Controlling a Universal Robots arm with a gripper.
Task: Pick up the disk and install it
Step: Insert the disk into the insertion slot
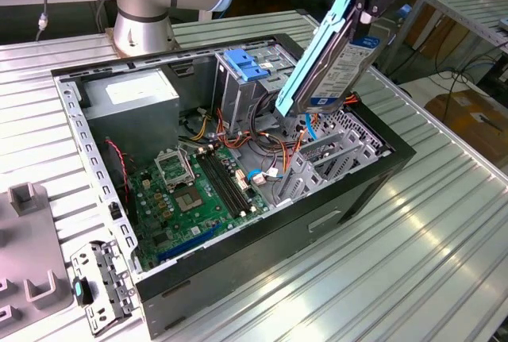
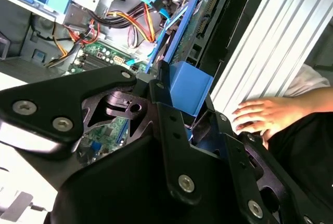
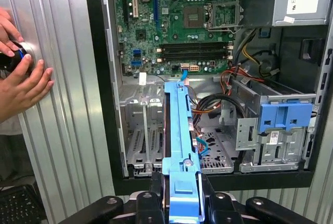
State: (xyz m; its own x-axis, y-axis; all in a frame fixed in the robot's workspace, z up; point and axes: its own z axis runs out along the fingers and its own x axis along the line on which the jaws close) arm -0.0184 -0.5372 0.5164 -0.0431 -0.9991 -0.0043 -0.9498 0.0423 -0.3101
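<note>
The gripper (image 1: pixel 363 10) is clenched on the upper end of the disk (image 1: pixel 337 60). The disk hangs tilted in the air above the open computer case (image 1: pixel 238 267), apparently over its grey drive bays (image 1: pixel 329 151). A person's hand (image 3: pixel 23 86) rests on the ribbed table (image 1: pixel 413 263) beside the case.

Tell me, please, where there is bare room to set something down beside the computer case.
The ribbed table on the exterior view's right of the case is bare. Inside is crowded: motherboard, cables, and the disk held overhead.
</note>
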